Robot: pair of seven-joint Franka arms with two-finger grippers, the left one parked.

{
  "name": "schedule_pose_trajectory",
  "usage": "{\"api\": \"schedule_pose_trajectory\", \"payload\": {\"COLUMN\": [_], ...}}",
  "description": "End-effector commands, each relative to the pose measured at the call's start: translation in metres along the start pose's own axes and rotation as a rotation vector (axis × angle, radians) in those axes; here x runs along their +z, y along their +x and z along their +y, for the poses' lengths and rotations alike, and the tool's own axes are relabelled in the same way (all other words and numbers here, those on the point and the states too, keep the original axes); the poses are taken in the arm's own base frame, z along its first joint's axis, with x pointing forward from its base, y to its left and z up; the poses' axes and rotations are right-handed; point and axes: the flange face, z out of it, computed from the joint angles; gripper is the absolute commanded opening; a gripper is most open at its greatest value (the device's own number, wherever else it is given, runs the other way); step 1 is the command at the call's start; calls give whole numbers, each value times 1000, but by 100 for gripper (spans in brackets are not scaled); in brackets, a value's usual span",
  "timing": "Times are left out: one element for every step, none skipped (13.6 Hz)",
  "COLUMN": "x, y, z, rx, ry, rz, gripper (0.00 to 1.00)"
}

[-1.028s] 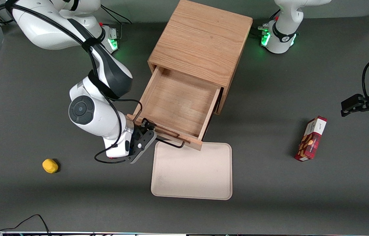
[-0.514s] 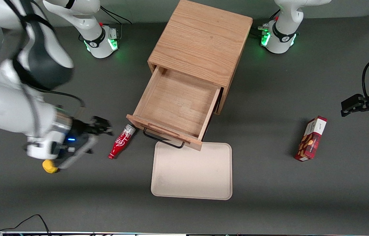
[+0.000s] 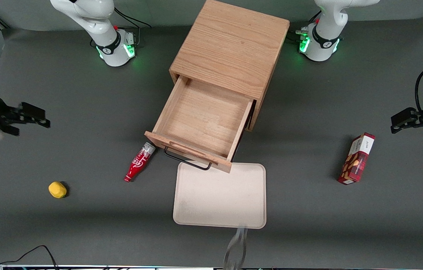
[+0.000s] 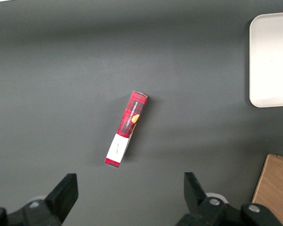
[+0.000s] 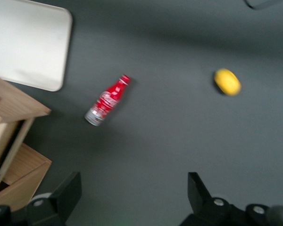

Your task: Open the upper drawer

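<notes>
The upper drawer [image 3: 203, 120] is light oak and stands pulled far out of the cabinet [image 3: 230, 45], its shallow tray body bare inside. Its thin black wire handle [image 3: 187, 162] faces the front camera. A corner of the drawer front shows in the right wrist view [image 5: 19, 103]. My right gripper [image 3: 38, 116] is open and empty. It hovers over bare table toward the working arm's end, well away from the drawer. In the right wrist view the gripper [image 5: 132, 188] has its jaws wide apart with only the grey table between them.
A red bottle [image 3: 139, 162] lies on the table beside the drawer front, also in the right wrist view [image 5: 106, 100]. A yellow object [image 3: 57, 189] lies nearer the camera. A cream tray [image 3: 219, 195] lies in front of the drawer. A red box [image 3: 356, 158] lies toward the parked arm's end.
My right gripper has left the drawer handle and swung away toward the working arm's end of the table, uncovering the red bottle. The drawer has stayed pulled out.
</notes>
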Motion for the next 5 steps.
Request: {"api": "schedule_pose_trajectory", "payload": {"x": [-6, -6, -7, -8, -8], "y": [-43, -44, -45, -45, -45], "z": [24, 30, 31, 32, 32], "rx": [153, 166, 168, 167, 160], "ry": [-48, -48, -50, -62, -73], "rz": [-3, -4, -3, -2, -2], "gripper": [100, 100, 100, 100, 100]}}
